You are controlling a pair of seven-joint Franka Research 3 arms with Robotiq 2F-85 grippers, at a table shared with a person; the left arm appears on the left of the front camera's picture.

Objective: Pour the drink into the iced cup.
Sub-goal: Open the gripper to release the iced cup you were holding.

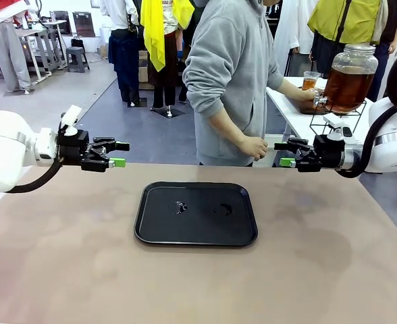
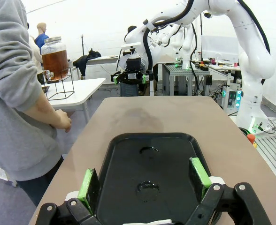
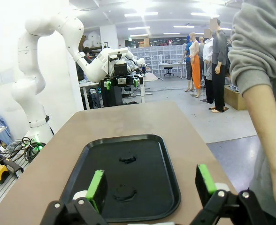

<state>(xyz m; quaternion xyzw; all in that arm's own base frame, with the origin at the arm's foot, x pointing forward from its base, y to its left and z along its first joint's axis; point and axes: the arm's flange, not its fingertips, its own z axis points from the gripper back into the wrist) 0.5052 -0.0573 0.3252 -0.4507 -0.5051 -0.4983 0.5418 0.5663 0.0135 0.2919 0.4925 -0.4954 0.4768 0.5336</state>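
The drink [image 1: 348,86] is amber-brown liquid in a big clear dispenser jar on a wire stand, on a white side table at the far right; the left wrist view shows the drink [image 2: 55,63] too. A clear cup [image 1: 310,80] with some amber liquid stands beside the jar; whether it holds ice I cannot tell. A person in a grey hoodie reaches one hand [image 1: 316,95] to the jar's tap. My left gripper [image 1: 119,154] [image 2: 144,180] hovers open at the table's left. My right gripper [image 1: 284,154] [image 3: 150,182] hovers open at the right. Neither holds anything.
A black tray [image 1: 158,229] [image 2: 124,154] [image 3: 95,159] lies mid-table between the grippers, with two wet marks on it. The person's other hand [image 1: 254,146] rests at the table's far edge, close to my right gripper. The brown tabletop [image 1: 63,270] spreads around the tray.
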